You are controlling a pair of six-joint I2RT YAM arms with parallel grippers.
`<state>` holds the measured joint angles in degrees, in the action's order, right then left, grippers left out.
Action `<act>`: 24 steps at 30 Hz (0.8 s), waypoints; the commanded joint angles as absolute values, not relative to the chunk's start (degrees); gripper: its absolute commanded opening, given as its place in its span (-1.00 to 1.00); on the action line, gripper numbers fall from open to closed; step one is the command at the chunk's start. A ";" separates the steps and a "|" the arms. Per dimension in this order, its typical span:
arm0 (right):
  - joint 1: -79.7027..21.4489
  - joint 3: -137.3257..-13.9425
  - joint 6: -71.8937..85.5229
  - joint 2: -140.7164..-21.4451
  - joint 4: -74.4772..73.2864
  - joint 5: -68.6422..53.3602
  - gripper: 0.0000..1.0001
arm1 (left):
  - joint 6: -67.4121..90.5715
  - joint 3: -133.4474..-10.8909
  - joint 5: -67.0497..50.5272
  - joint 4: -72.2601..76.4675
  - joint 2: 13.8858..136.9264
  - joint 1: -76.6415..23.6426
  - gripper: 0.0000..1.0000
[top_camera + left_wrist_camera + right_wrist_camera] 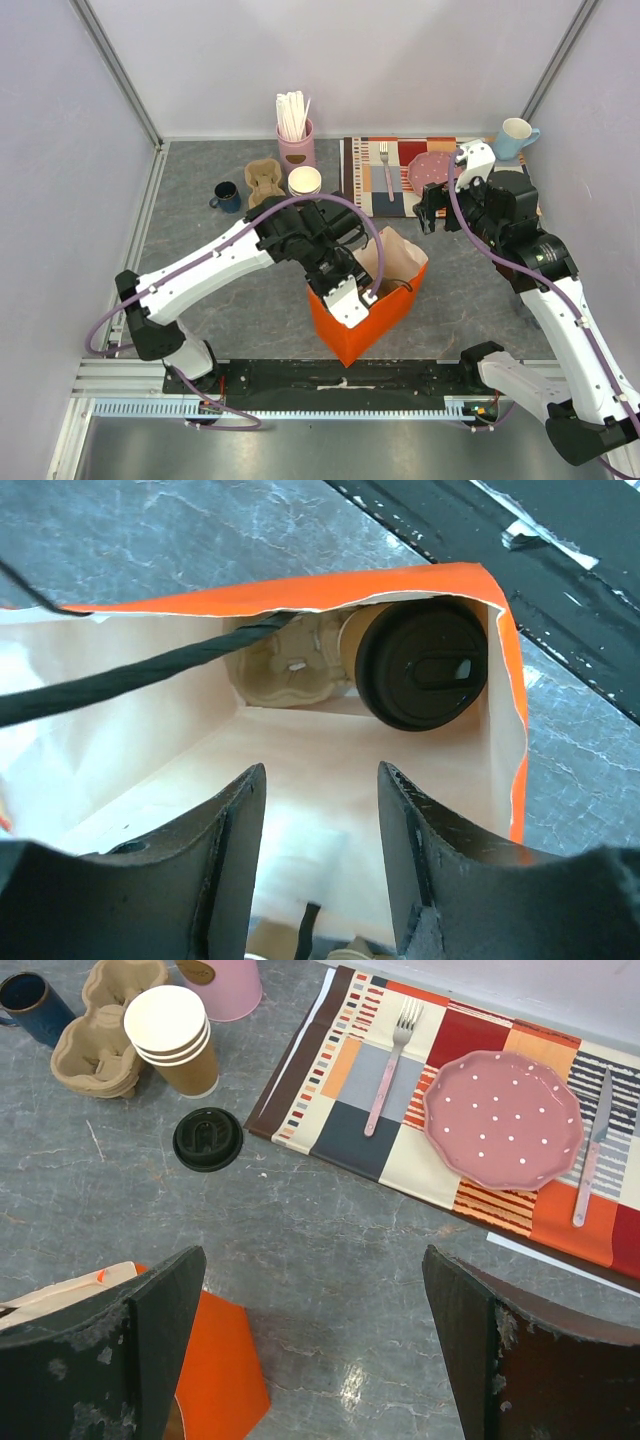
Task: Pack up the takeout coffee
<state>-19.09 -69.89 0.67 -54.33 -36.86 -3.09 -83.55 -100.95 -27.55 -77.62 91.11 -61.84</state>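
Note:
The takeout coffee (425,665), a brown paper cup with a round black lid, lies inside the orange paper bag (505,680), its lid facing my left wrist camera, next to a cardboard cup carrier (285,665). My left gripper (320,775) is open and empty just above the bag's mouth, apart from the cup. In the top view the left gripper (352,298) covers the bag (345,340) and hides the coffee. My right gripper (432,215) is open and empty, above the table right of the bag; the right wrist view (310,1260) shows its jaws wide apart.
A loose black lid (208,1139), stacked lidless cups (172,1040), a cardboard carrier (105,1030), a dark blue mug (25,1000) and a pink holder (296,145) stand behind the bag. A striped placemat (350,1110) bears a pink plate (503,1118), fork (388,1070) and knife (592,1150). The bag's black rope handle (150,675) crosses its mouth.

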 commanded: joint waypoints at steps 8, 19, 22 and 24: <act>-18.90 -70.57 0.35 -54.49 -33.57 -4.39 0.96 | -70.33 -100.03 -21.28 -68.57 81.31 -62.14 0.16; -18.90 -71.45 1.41 -55.81 -32.70 -5.01 0.96 | -60.74 -99.23 -15.21 -58.89 76.55 -62.14 0.22; -18.90 -72.16 1.41 -56.60 -32.52 -5.01 0.96 | -57.66 -99.23 -13.80 -56.87 75.76 -62.14 0.22; -18.90 -72.77 1.58 -57.04 -32.43 -5.27 0.96 | -54.68 -99.23 -12.75 -54.33 75.24 -62.14 0.22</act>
